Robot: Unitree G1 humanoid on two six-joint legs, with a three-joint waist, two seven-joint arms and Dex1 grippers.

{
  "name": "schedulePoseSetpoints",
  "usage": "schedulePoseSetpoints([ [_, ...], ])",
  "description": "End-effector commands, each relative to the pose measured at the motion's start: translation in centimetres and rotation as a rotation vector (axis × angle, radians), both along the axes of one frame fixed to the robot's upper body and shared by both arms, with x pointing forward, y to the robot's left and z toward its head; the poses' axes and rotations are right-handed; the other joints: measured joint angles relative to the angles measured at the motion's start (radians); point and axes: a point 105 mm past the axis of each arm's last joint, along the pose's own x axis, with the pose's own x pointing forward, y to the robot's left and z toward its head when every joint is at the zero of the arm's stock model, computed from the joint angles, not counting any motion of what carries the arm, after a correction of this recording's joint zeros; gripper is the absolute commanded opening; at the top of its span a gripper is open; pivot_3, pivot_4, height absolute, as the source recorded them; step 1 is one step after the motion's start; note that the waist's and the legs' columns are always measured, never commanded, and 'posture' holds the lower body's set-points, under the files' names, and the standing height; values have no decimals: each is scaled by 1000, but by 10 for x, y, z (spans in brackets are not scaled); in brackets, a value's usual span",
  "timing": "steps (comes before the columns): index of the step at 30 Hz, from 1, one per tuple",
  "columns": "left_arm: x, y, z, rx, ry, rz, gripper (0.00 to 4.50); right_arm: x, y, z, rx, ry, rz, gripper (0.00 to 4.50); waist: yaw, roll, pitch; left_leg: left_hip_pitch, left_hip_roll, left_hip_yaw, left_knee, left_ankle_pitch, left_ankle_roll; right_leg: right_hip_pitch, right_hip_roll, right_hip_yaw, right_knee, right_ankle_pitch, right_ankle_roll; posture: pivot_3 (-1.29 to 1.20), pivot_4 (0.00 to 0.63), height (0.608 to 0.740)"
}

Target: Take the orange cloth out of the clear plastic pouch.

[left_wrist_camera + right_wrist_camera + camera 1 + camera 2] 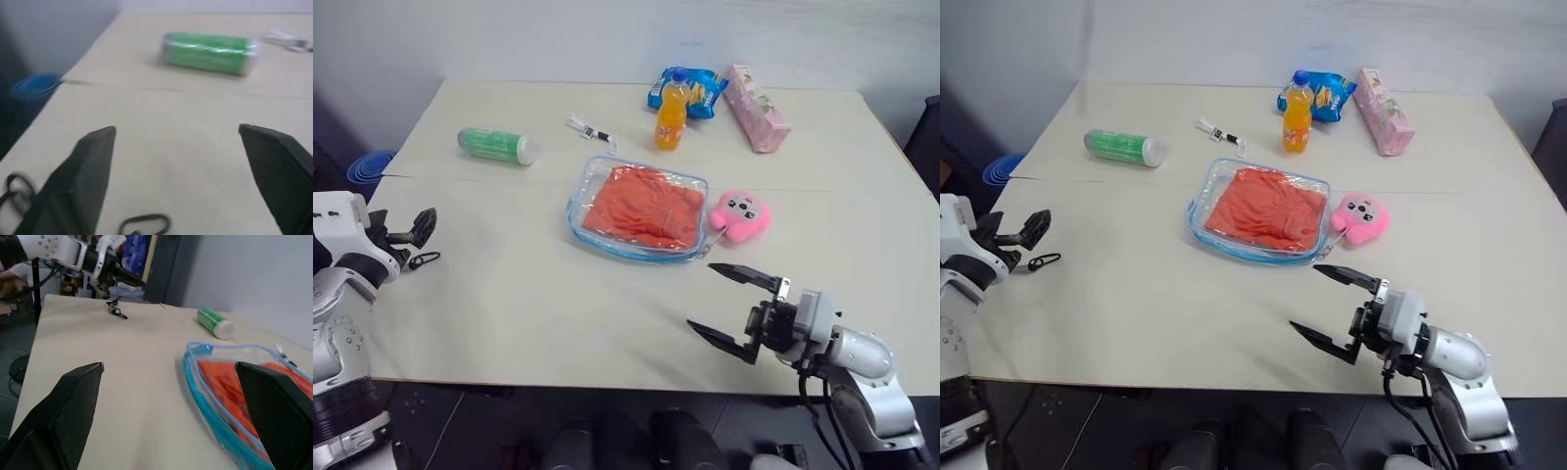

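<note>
A: Near edge: right gripper (732, 303) jaws wide, empty, just short of pouch. Left gripper (176, 147) spread too, holding nothing, far left by a small black clip (423, 260).

B: Task items?

A: Mid-table. 1 clear plastic pouch (582, 192) lying flat, 1 orange cloth (641, 204) inside. Nothing btwn right gripper and pouch.

B: Clutter?

A: 1 pink plush toy (740, 215) touching pouch's right edge. Further back: 1 green canister (495, 145) on its side, 1 orange drink bottle (672, 113) upright, 1 blue snack bag (705, 88) behind it, 1 pink box (756, 120).
</note>
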Motion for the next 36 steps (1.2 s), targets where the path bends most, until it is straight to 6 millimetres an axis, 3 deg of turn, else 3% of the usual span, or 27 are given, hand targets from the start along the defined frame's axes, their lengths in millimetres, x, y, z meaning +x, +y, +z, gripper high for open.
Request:
schedulePoseSetpoints([
  [1,-12,-38,2,211,-44,-335,4157,-12,-13,4,-25,15,-29,4500,3,0,0,0,0,0,0,0,0,0,0,0,0,0,0,0,150,740],
  [4,-34,-60,-42,435,96,-648,4496,-25,-34,-12,-99,76,-93,4500,5,2,1,1,0,0,-1,0,0,2,-1,0,-3,-1,-1,0,150,740],
  [7,-54,-55,-78,538,276,-828,4496,-35,-55,-27,-162,110,-169,4500,3,3,1,4,0,0,-2,-1,2,7,-1,0,-6,-1,-2,0,150,740],
  [11,-48,-50,-72,493,212,-836,4496,-42,-69,-34,-187,105,-241,4500,1,3,2,6,0,1,-6,-5,9,9,-1,-1,-8,-2,-4,0,150,740],
  [13,-45,-63,-67,557,149,-903,4496,-44,-70,-34,-180,89,-266,4500,2,3,2,7,1,0,-6,-5,9,9,-1,-1,-6,-2,-4,0,150,740],
  [15,-34,-84,-56,574,84,-953,4496,-42,-69,-28,-142,67,-301,4500,5,4,2,7,0,0,-6,-5,9,9,-2,-1,-6,-2,-4,0,150,740],
  [18,3,-112,-40,602,-7,-926,4496,-39,-62,-21,-110,40,-312,4500,16,5,2,6,0,0,-2,-5,9,9,-2,-2,-4,-1,-3,0,150,740],
  [23,68,-147,-42,675,-27,-834,4496,-33,-45,-14,-79,8,-285,4500,19,3,2,5,-1,0,3,-5,10,9,1,-2,-1,0,0,0,150,740],
  [28,96,-187,-55,704,0,-867,4496,-22,-41,2,5,-60,-341,4500,6,3,2,4,-1,2,3,-4,8,8,2,-1,0,0,0,0,150,740],
  [30,103,-192,-58,718,2,-849,4496,-20,-41,8,45,-80,-375,4500,5,2,2,3,-1,3,4,-3,7,7,2,0,0,0,1,0,150,740],
  [33,106,-195,-61,719,20,-855,3959,-22,-46,13,89,-89,-435,4500,7,2,2,3,-1,3,4,-3,5,5,2,0,1,0,1,0,150,740],
  [36,110,-197,-53,680,0,-845,3058,-26,-49,10,82,-81,-468,4500,9,2,2,3,-1,3,3,-2,4,5,2,0,1,0,1,0,150,740],
])
